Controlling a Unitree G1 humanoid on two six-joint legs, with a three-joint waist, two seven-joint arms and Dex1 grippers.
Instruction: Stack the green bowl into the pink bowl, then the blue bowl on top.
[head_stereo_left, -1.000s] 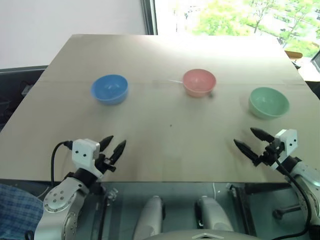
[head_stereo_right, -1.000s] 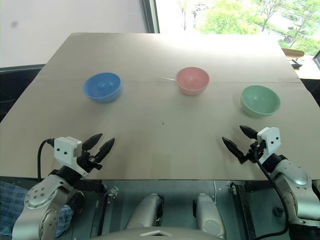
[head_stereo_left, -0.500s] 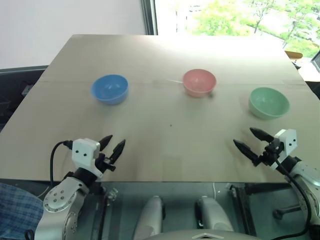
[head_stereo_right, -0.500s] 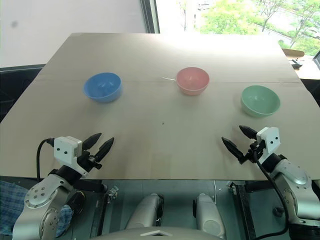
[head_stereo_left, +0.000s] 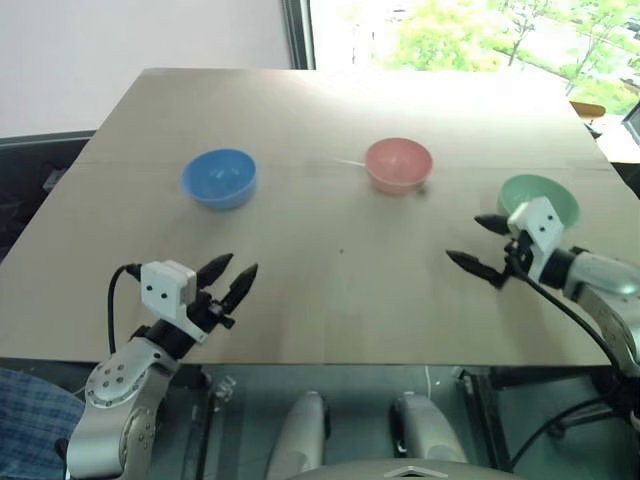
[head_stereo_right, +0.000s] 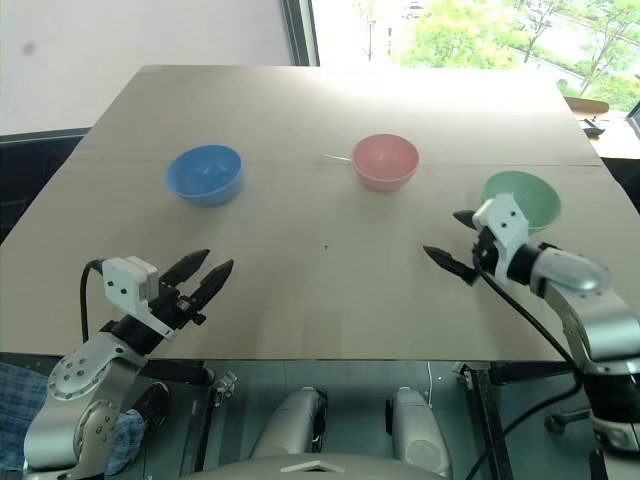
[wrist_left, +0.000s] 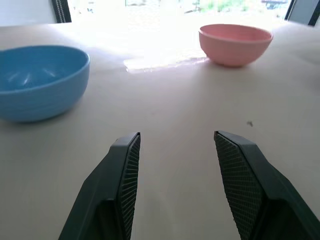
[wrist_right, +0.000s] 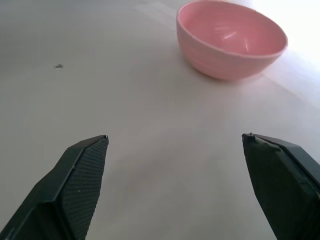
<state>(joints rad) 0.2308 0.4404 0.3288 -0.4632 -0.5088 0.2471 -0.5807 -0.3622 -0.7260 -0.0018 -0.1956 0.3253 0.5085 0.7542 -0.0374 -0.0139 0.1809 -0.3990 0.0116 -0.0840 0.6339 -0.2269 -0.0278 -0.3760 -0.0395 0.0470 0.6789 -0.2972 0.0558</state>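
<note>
Head views. Three bowls sit in a row across the table, well apart from one another: the blue bowl to the robot's left, the pink bowl in the middle, the green bowl to the right. Nothing is stacked. The right pincer hangs over the table just beside the green bowl, on its near side, jaws spread wide and empty. The left pincer sits near the table's front edge, well short of the blue bowl, jaws partly apart and empty.

Left wrist view. The two ribbed black fingers stand apart with bare table between them. The blue bowl and the pink bowl lie ahead, both upright.

Right wrist view. The fingers stand at the outer edges, fully apart, aimed toward the pink bowl.

Procedure for the step in hand, as judged: the pink bowl is to be picked up first. Bring one finger inside the rim and one outside, close on the wall, lift clear, then set it down and lower the green bowl centred into it. An off-centre release would likely leave it tilted.

Materials. All three bowls look like glossy plastic, round, each of one colour, of matching size, with thin rims. Such walls may slip in a light pinch. The table surface is matte, pale brown and flat.
</note>
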